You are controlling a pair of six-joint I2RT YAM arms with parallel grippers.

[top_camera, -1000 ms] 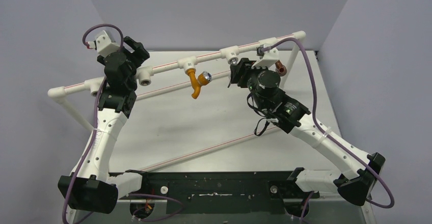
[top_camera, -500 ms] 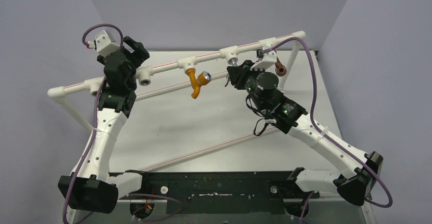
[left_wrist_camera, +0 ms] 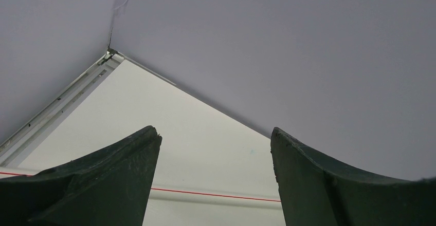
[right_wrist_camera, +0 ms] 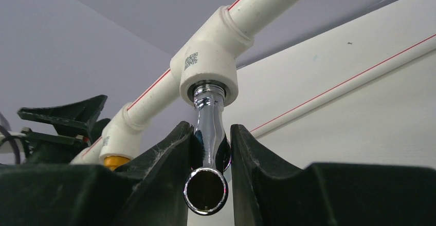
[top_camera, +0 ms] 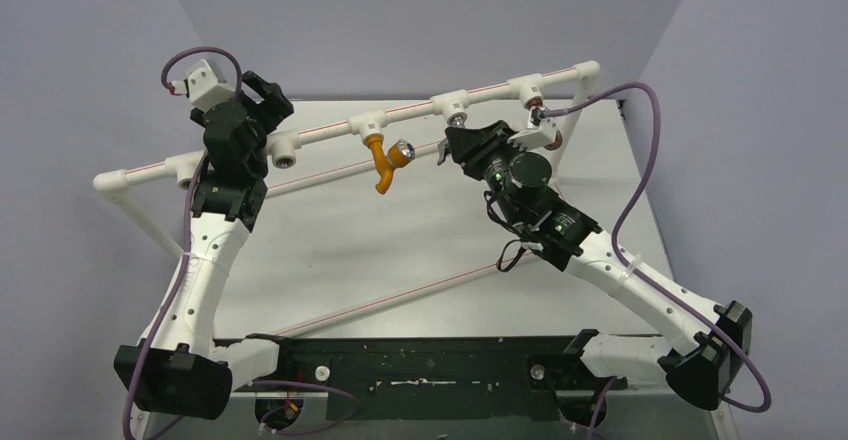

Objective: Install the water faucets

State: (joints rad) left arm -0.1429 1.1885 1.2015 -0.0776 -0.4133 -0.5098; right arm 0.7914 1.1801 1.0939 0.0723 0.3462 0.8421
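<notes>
Top external view showed a white table (top_camera: 400, 250) carrying a white pipe frame (top_camera: 108, 181) (thin red stripes ran along its pipes). The frame's upper rail (top_camera: 330, 128) crossed the far side of the table, rising toward the right. The left arm (top_camera: 208, 250) reached up to the rail's left part. The right arm (top_camera: 640, 280) reached toward the rail's right part. The left gripper (left_wrist_camera: 214, 129) stood open with nothing between its fingers, pointed at the far wall corner. The right gripper (right_wrist_camera: 211, 126) was clamped on the silver faucet (right_wrist_camera: 208, 118), one finger pressed against each side of the spout. That faucet hung from a tee (right_wrist_camera: 208, 74) on the rail, its stem seated in the tee's socket and its open mouth facing the wrist camera. The orange faucet (top_camera: 378, 165) hung from the rail just left of the silver one. Its chrome knob (top_camera: 404, 147) sat near the right gripper but apart from it.
</notes>
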